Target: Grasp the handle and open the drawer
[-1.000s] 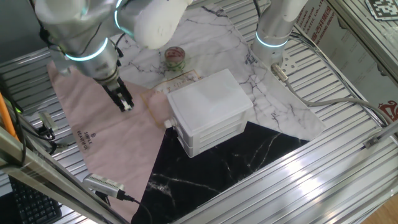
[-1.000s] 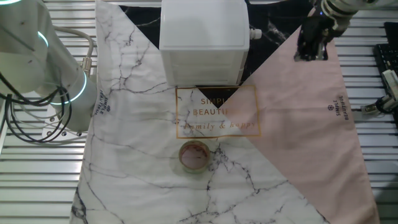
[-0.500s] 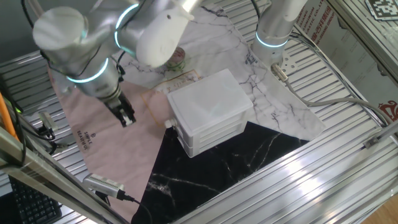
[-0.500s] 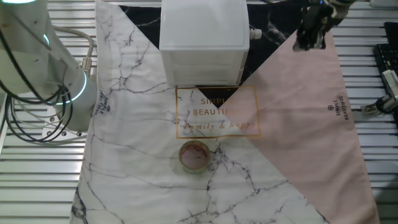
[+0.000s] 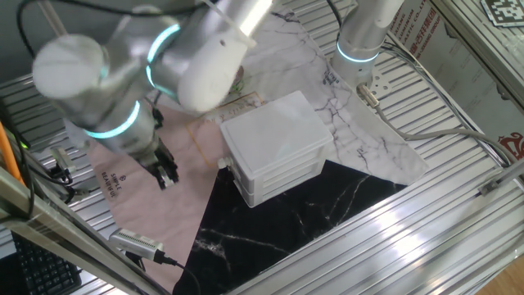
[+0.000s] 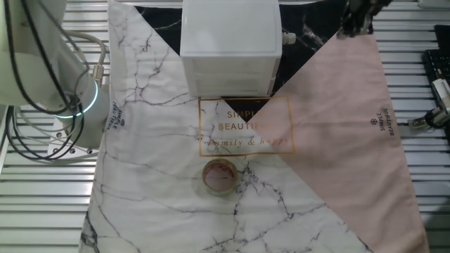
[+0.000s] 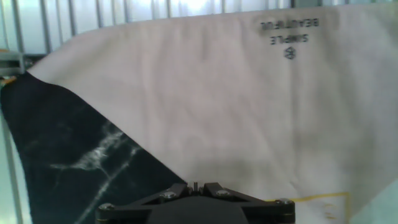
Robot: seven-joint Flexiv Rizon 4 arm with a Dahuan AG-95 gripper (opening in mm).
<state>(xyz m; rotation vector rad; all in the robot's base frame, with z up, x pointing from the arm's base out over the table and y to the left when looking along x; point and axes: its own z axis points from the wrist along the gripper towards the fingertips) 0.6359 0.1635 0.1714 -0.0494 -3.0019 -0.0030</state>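
Since a second ago your pincer (image 5: pixel 167 177) is travelling down the pink cloth (image 5: pixel 139 176) toward the near edge of the bench (image 5: pixel 426 246), and in the other fixed view it is slipping up to the top border of the picture, where only its tip (image 6: pixel 354 25) is showing. You are starting from nothing done: the drawer (image 5: pixel 282 174) is sitting flush in the white cabinet (image 5: pixel 274 135), and no front is standing out from the shell. All of the work is remaining, I judge: the approach, the grip on the handle, and the pull. You are looking at a cabinet with stacked fronts, and I cannot tell which one is meant; the handle itself I cannot make out for certain, though a small pale stud (image 5: pixel 222 163) is sticking out at the cabinet's near-left corner. Your pincer is hanging well apart from the cabinet, off to its side over the cloth, with nothing between its fingers. Whether the jaws are parted or together I cannot tell; the hand view is showing only the dark base of the fingers above pink cloth and black marble mat (image 7: pixel 68 155), with no cabinet in sight.
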